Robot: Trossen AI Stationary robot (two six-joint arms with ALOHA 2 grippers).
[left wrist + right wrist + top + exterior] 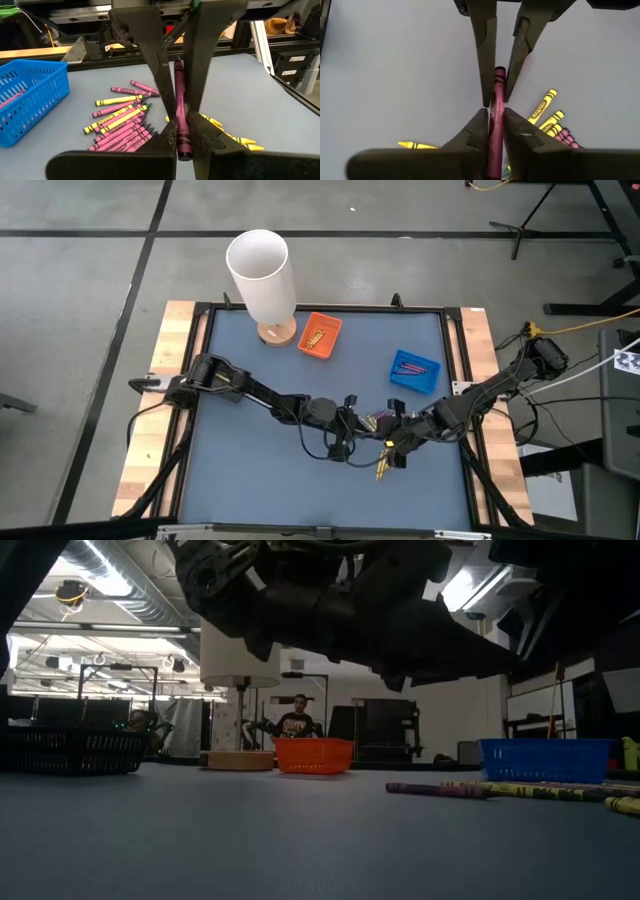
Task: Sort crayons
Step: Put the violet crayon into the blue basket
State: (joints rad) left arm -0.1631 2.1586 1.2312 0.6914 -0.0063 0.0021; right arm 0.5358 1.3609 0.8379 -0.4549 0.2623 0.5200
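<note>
A pile of purple and yellow crayons [122,122] lies flat on the blue-grey mat at the table's middle [375,420]. More yellow ones [382,470] lie nearer the front edge. From the left, my left gripper [178,90] reaches to the pile and is shut on a purple crayon [179,100]. My right gripper [496,87] comes in from the right [398,442], slanting down beside the pile, closing on the same purple crayon [498,82]. Loose yellow crayons [542,107] lie on the mat beyond it. My left gripper pinches the purple crayon's wrapped shaft [181,125] between its two fingers. The crayon lies along the fingers, not across them, and the fingers come nearly level from the table's left. It looks clear of the mat. My right gripper is closing on the same crayon by the shaft [495,112] between both fingers, again lengthwise. The crayon's dark far end [499,70] shows between the fingers. The fingers slant down from the table's right; that end is clear of the mat.
An orange basket [320,336] holding yellow crayons and a blue basket [414,370] holding purple ones stand toward the far edge. A tall white cylinder on a wooden base [262,275] stands at the far left. Black cables [335,445] trail under the grippers. A person [296,722] is behind the table.
</note>
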